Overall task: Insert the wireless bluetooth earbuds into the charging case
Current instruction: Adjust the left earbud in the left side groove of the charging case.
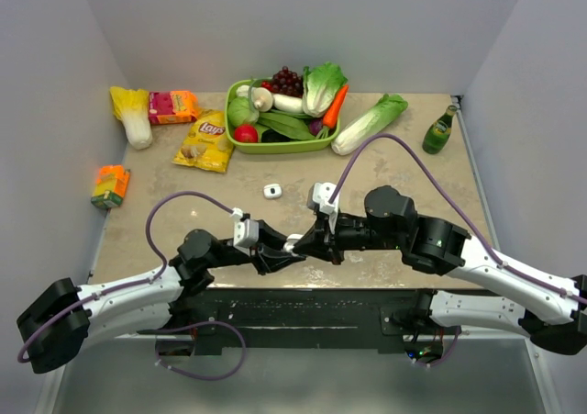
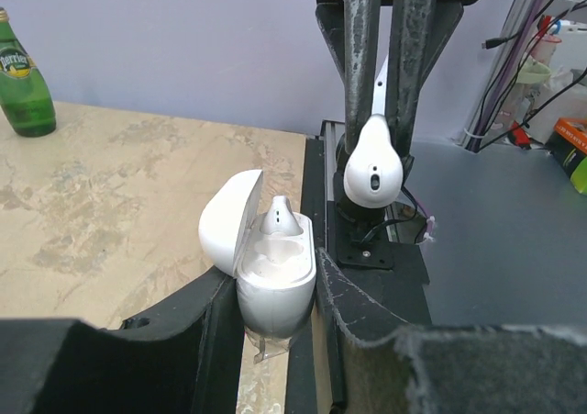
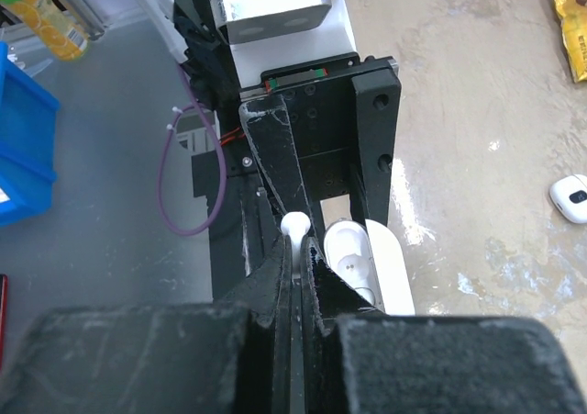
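Black padded fingers [image 2: 206, 331] of the left gripper [image 2: 275, 315] are clamped on the open charging case [image 2: 273, 285], with one earbud [image 2: 278, 218] seated inside. The right gripper [image 2: 385, 125] pinches the second earbud [image 2: 371, 168] by its stem, near the case and not touching. It should go down slowly, head first, aligned with the free well.

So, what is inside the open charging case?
One white earbud stands in one socket of the charging case, near the lid. The other socket looks empty. The earbud's stem is hidden inside the case body.

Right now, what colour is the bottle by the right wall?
Green bottle, clearest in the left wrist view.
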You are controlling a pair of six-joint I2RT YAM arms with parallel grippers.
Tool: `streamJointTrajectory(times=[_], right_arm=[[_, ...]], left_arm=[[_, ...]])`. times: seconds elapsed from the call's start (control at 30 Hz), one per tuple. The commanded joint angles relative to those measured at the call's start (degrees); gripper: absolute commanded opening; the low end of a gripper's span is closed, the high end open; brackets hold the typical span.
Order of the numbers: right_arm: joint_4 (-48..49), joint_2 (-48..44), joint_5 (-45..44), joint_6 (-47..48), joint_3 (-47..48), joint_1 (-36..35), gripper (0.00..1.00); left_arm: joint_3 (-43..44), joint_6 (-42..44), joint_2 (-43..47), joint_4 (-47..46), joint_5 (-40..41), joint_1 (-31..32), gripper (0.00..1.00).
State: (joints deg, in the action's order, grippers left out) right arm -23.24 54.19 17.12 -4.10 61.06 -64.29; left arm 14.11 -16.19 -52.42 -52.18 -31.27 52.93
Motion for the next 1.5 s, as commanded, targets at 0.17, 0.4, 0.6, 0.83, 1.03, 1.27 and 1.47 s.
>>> streamJointTrajectory(times=[0.17, 0.4, 0.6, 0.83, 1.03, 1.27, 1.47], right_arm=[[-1.45, -0.41, -0.25, 0.93, 1.35, -0.31, 0.00], [-2.24, 0.03, -1.39, 1.64, 0.91, -0.22, 0.00], [-2.33, 0.47, -2.01, 1.99, 0.55, -0.22, 0.00], [-1.80, 0.91, -2.01, 2.25, 0.47, -0.22, 0.00], [-2.51, 1.18, -1.48, 2.60, 0.29, -0.22, 0.00], [-3.91, 0.91, -0.08, 2.87, -0.67, -0.22, 0.00], [-4.62, 1.00, 2.12, 3.13, -1.29, -0.31, 0.00]], left_arm=[[0.39, 1.68, 1.36, -2.66, -0.46, 0.42, 0.00], [0.48, 1.42, 2.06, -3.71, -1.43, 0.77, 0.00], [0.83, 1.24, 2.15, -4.59, -2.31, 1.21, 0.00], [1.10, 0.98, 1.89, -5.03, -3.01, 1.92, 0.00], [1.45, 1.15, 2.50, -4.77, -2.75, 2.18, 0.00], [1.98, 1.42, 3.03, -3.98, -2.83, 2.27, 0.00], [2.41, 1.51, 2.86, -3.54, -2.84, 2.27, 0.00]])
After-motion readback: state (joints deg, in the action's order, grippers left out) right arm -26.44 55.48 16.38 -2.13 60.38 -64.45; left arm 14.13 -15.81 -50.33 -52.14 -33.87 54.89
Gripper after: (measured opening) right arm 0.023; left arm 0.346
